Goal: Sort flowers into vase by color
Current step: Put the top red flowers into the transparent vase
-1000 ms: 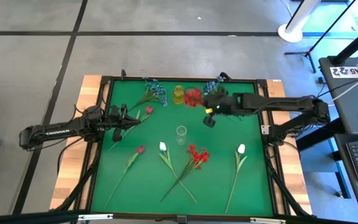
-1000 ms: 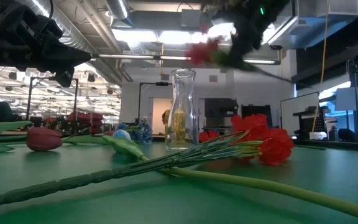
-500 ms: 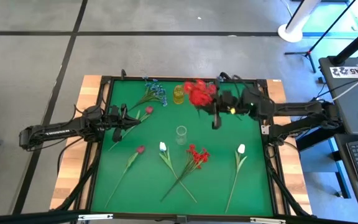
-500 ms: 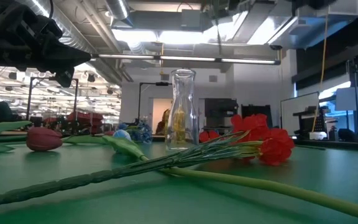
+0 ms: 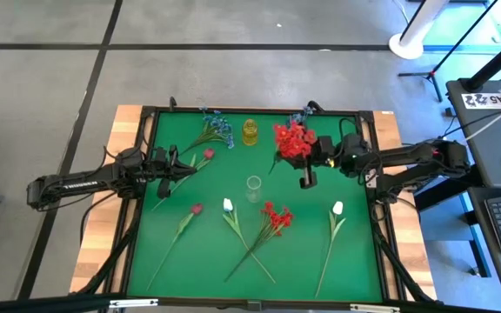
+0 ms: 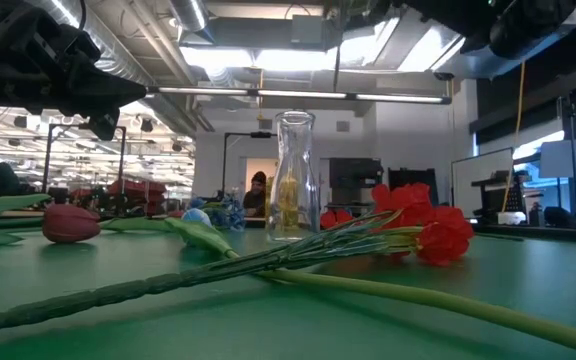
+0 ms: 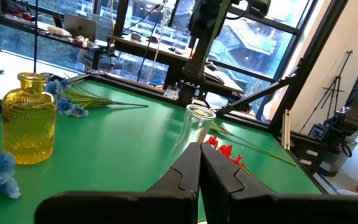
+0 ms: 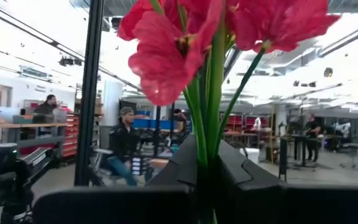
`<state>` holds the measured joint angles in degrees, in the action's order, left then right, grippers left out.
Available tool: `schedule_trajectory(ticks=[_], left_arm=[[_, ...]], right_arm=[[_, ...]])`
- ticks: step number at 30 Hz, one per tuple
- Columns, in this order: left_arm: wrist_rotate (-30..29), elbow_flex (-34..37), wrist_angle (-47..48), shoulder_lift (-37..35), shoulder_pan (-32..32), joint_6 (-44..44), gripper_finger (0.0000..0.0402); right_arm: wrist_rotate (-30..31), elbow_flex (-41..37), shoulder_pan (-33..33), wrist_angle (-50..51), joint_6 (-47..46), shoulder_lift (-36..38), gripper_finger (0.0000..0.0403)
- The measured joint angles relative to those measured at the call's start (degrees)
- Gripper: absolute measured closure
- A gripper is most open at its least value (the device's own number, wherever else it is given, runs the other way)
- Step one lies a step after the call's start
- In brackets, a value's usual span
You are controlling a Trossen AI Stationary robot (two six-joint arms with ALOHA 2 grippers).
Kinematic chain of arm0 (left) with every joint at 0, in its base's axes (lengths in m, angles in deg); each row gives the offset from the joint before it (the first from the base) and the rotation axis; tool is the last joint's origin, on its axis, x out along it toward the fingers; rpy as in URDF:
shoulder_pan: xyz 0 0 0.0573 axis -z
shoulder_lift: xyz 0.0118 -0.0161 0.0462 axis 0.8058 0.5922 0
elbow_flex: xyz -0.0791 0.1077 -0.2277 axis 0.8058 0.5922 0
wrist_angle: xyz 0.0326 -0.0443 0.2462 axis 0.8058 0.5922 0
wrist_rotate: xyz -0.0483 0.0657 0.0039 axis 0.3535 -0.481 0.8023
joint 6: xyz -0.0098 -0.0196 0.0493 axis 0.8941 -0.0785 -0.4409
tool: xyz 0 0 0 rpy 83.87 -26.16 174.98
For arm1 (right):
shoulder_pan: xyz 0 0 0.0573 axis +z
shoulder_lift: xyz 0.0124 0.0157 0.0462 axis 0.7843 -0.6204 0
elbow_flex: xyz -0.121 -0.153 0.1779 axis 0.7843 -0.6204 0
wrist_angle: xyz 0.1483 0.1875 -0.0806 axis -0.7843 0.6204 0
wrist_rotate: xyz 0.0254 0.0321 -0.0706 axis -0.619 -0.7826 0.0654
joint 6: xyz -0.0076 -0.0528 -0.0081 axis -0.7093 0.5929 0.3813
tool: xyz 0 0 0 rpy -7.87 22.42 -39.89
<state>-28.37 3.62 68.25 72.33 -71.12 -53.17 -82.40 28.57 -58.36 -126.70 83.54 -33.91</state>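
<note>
Flowers: seven lie on the mat (image 5: 355, 261), one red cluster (image 5: 292, 139) held.

arms (image 5: 76, 184): dark, slender, jointed | jaws: black, flat (matte) | small green light

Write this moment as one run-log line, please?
right gripper: shut on red clustered flower, lifted above table | left gripper: shut, waiting left | clear vase: empty

Red cluster (image 5: 292, 139) held aloft; other flowers (image 5: 272, 217) lie on green mat.
</note>
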Motion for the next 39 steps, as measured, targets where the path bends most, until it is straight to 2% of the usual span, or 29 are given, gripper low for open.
schedule_trajectory(ticks=[6, 14, 23, 33, 36, 39], left_arm=[[0.0, 0.0, 0.0, 0.0, 0.0, 0.0, 0.0401], [0.0, 0.0, 0.0, 0.0, 0.0, 0.0, 0.0401], [0.0, 0.0, 0.0, 0.0, 0.0, 0.0, 0.0401], [0.0, 0.0, 0.0, 0.0, 0.0, 0.0, 0.0401], [0.0, 0.0, 0.0, 0.0, 0.0, 0.0, 0.0401], [0.0, 0.0, 0.0, 0.0, 0.0, 0.0, 0.0401]], right_arm=[[-2.3, 0.0, 0.0, -6.9, -3.1, -4.4, 0.0392], [-0.9, 1.1, 0.0, -14.7, -4.6, -11.1, 0.0383], [-1.0, 5.0, 0.0, -13.6, -5.9, -18.4, 0.0390], [1.8, 5.0, -0.1, -3.8, -4.4, -19.2, 0.0385], [1.8, 5.0, -0.1, -2.0, -4.5, -19.2, 0.0368], [1.8, 5.0, -0.1, 0.1, -5.4, -19.1, 0.0332]])
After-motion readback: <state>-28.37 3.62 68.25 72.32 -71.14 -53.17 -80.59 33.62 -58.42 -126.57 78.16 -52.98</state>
